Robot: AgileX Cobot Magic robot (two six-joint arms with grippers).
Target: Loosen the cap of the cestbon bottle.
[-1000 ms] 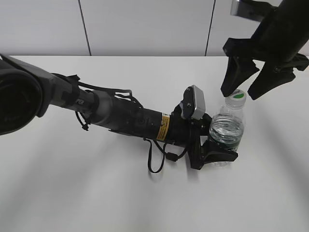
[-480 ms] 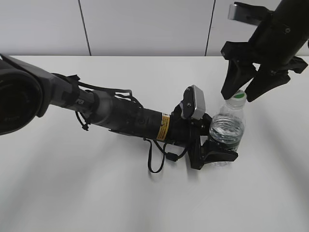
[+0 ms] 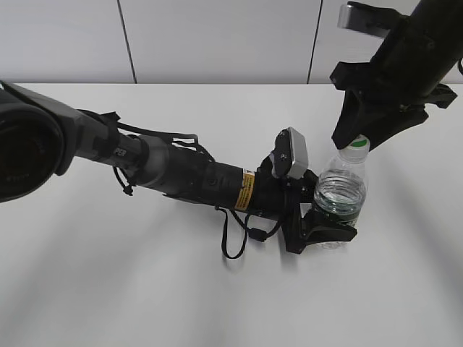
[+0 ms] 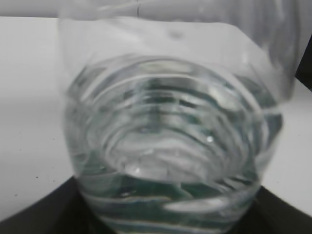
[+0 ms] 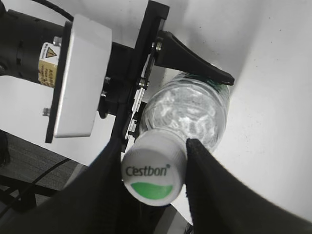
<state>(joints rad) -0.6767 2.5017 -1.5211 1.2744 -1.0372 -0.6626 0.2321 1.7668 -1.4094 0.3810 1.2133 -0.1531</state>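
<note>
The cestbon bottle [image 3: 340, 189], clear with water and a dark green band, stands upright on the white table. My left gripper [image 3: 333, 223] is shut round its lower body; in the left wrist view the bottle [image 4: 165, 146] fills the frame between the dark jaws. The white cap [image 5: 154, 174] with "Cestbon" lettering and a green patch sits on the neck. My right gripper [image 5: 155, 147] comes down from above, and its two black fingers [image 5: 204, 165] press on opposite sides of the cap [image 3: 355, 147]. One left-gripper finger [image 5: 195, 61] wraps the bottle [image 5: 187, 114].
The left arm [image 3: 181, 173] lies low across the table from the left edge, with a loose black cable loop [image 3: 233, 246] under its wrist. The right arm [image 3: 412, 65] hangs over the far right. White wall panels stand behind the table's back edge.
The right gripper's fingers have closed in from either side of the cap and now touch it. The left gripper and the bottle have stayed put.
</note>
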